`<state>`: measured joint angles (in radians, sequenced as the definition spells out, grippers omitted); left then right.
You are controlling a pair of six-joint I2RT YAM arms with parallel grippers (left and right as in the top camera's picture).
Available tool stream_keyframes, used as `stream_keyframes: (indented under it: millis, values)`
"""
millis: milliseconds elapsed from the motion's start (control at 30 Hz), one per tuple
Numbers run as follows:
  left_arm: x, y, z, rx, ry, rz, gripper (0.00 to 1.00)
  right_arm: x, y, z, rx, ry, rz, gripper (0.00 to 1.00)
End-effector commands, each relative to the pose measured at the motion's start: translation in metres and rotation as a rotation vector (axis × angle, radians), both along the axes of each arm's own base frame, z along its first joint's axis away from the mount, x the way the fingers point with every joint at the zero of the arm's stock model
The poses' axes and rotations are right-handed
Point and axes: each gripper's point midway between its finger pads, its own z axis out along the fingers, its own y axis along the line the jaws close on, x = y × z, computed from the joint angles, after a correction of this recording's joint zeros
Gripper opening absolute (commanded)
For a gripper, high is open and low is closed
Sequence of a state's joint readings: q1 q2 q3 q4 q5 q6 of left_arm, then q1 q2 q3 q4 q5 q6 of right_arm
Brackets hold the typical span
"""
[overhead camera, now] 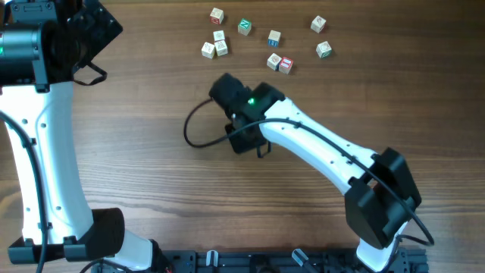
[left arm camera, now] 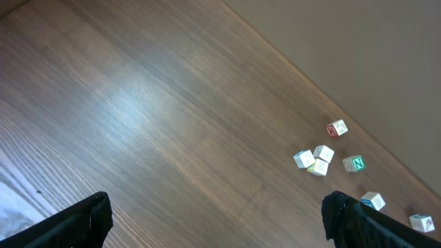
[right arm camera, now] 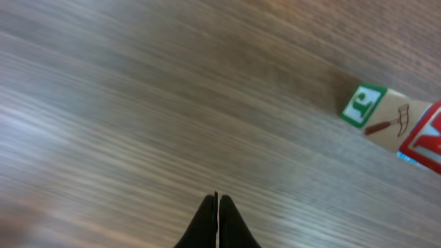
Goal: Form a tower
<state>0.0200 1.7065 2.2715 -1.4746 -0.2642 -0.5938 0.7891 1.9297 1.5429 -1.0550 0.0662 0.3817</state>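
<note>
The tower is partly in view at the right edge of my right wrist picture; only loose single cubes (overhead camera: pixel 244 27) lie scattered at the far side of the table. My right gripper (right arm camera: pixel 218 201) is shut with nothing between its fingers, low over bare wood. It sits left of a green-faced cube with a hammer picture (right arm camera: pixel 375 114) and a red-faced cube (right arm camera: pixel 427 141). From overhead, that gripper's black head (overhead camera: pixel 225 89) lies just below and left of a loose pair (overhead camera: pixel 279 63). My left gripper (left arm camera: pixel 217 222) stands wide open and empty, high over the wood. Several cubes (left arm camera: pixel 318 160) lie far to its right.
The right arm (overhead camera: pixel 326 152) stretches from the front right toward the table's middle, with a black cable loop (overhead camera: pixel 198 130) beside its wrist. The left arm (overhead camera: pixel 34 144) stands along the left edge. The table's far edge (left arm camera: pixel 324 89) runs just behind the cubes.
</note>
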Motion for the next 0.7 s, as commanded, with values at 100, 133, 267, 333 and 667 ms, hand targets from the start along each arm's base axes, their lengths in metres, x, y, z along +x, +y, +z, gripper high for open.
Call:
stream_keyframes:
  millis: [100,133,267,333,667]
  values:
    - [-0.005,0.004,0.011,0.006,-0.035,0.025,1.00,-0.004,-0.025,-0.054,-0.168,-0.113,0.163,0.05]
    - [-0.005,0.004,0.011,0.006,-0.035,0.025,1.00,-0.002,-0.028,-0.058,-0.179,-0.132,0.160,0.05]
    - [-0.005,0.004,0.011,0.006,-0.035,0.025,1.00,0.000,-0.049,-0.067,-0.287,-0.166,0.180,0.05]
    - [-0.005,0.004,0.011,0.006,-0.034,0.025,1.00,0.003,-0.054,-0.065,-0.333,-0.192,0.187,0.05]
    - [-0.005,0.004,0.011,0.006,-0.034,0.025,1.00,-0.024,-0.027,-0.045,-0.447,-0.372,0.228,0.05]
